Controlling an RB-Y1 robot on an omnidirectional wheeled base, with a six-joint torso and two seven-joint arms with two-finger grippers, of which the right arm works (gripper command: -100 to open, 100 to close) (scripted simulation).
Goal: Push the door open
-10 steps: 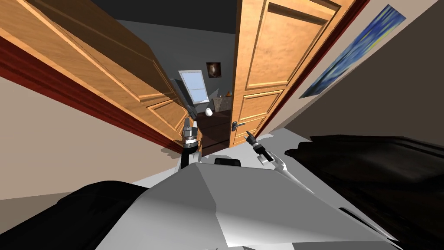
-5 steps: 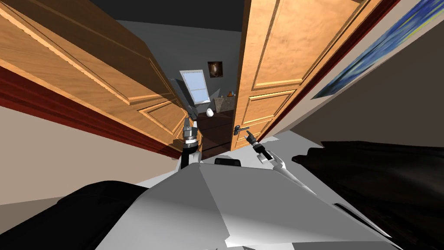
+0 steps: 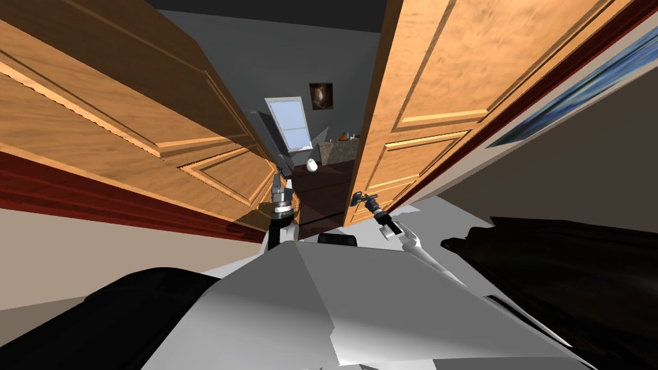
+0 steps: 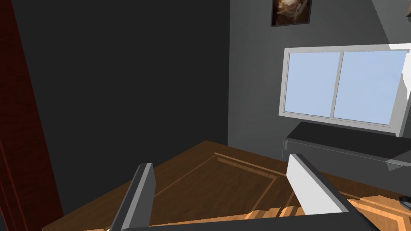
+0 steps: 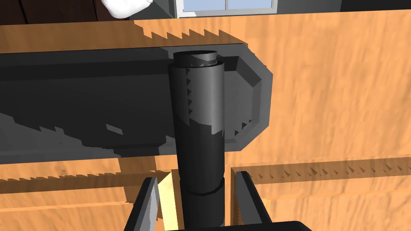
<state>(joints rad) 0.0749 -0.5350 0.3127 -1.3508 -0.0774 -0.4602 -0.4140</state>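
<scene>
Progress: rolled closer to doors over the last second and brought right claw (image 3: 367, 200) from just short of handle (image 5: 198, 120) to straddling it. Fingers (image 5: 149, 202) narrowed below normal spread, slim gaps either side of the lever, so not clamped, gripping nothing yet. Sets up the push; judged next: close or lean in, then drive right door (image 3: 437, 83) forward, away from claw. Already ajar, left door (image 3: 128, 128) angled inward beside left claw (image 3: 281, 189), spread wide and empty. Orange wood grain and dark plate (image 5: 120, 104) right behind claw. Beyond claw, through gap: dim room, dark floor (image 3: 324, 186), grey walls, window (image 3: 289, 122), framed picture (image 3: 320, 95), white ovoid (image 3: 312, 165).
</scene>
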